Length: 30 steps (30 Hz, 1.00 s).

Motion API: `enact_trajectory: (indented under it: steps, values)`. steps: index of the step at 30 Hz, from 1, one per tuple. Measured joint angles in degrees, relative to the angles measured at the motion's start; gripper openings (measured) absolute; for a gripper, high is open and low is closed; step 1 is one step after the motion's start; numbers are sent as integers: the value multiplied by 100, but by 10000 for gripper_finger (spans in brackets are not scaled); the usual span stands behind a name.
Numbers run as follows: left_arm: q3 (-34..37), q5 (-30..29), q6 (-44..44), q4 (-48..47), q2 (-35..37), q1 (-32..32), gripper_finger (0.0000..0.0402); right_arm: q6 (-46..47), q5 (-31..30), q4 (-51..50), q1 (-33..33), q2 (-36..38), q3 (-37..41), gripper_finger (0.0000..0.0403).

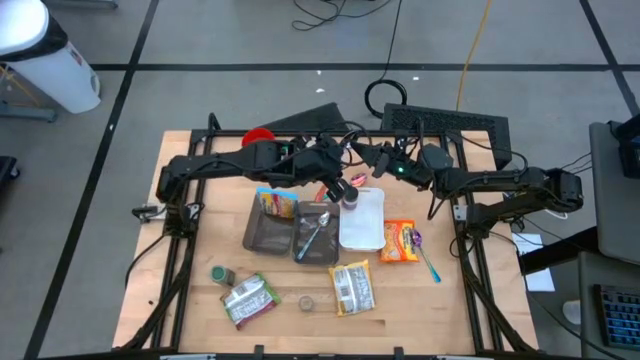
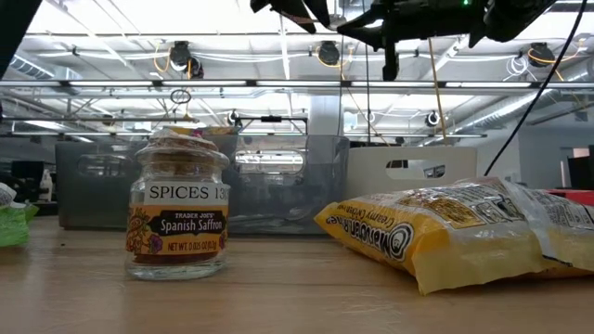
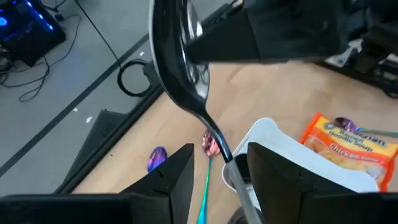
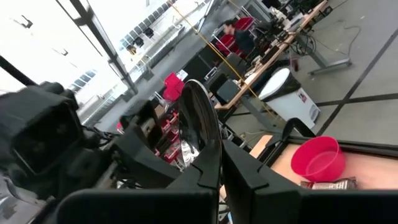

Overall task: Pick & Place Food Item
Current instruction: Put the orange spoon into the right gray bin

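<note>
A black glossy spoon [image 3: 180, 56] with a grey handle hangs in the air above the white tray [image 1: 362, 225] at mid table. My right gripper [image 1: 362, 157] is shut on its bowl end; the bowl [image 4: 200, 115] stands up between the fingers in the right wrist view. My left gripper [image 1: 338, 187] is open just on the near-left side of it, and its two fingers [image 3: 177, 171] stand on either side of the spoon's handle [image 3: 225, 155] with a gap showing. A yellow food packet [image 1: 278, 203] lies in the dark tray [image 1: 262, 235]. My right gripper pinches the spoon's bowl [image 4: 208, 152] between its two fingers, by the bowl's lower part. The bowl stands up above the fingers [image 4: 245, 174]. The spoon is lifted clear of the table, and its handle slants down toward the white tray.
A red bowl [image 1: 258, 137] stands at the far left. An orange soup packet [image 1: 400, 242], a purple spoon [image 1: 428, 258], a yellow packet [image 1: 352, 288], a green packet [image 1: 248, 300] and small jars [image 1: 222, 274] lie nearer. The saffron jar [image 2: 176, 218] stands close to the low camera.
</note>
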<state>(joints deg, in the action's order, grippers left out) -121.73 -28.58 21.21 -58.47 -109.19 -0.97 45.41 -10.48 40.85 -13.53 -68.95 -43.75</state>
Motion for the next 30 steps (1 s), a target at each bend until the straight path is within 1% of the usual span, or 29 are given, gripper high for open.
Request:
enact_trajectory:
  steps: [5, 8, 17, 22, 24, 30]
  values:
    - [0, -13, 9, -62, -2, 0, 158, 2, 2, 5, -51, 0, 0, 0]
    - [0, -104, 14, -103, -2, 0, 146, 29, 1, 11, -76, 0, 0, 0]
    - [0, -109, -67, -126, -2, 0, 55, 35, -1, 45, -76, 0, 0, 0]
    - [0, -147, -103, -158, 7, -30, 15, 28, -11, 91, -77, 2, 0, 0]
    - [0, -59, -99, -163, 11, -71, 10, 28, -11, 87, -77, 2, 0, 0]
    - [0, 169, 10, -158, 11, -133, 10, 27, -5, 77, -77, 2, 2, 0]
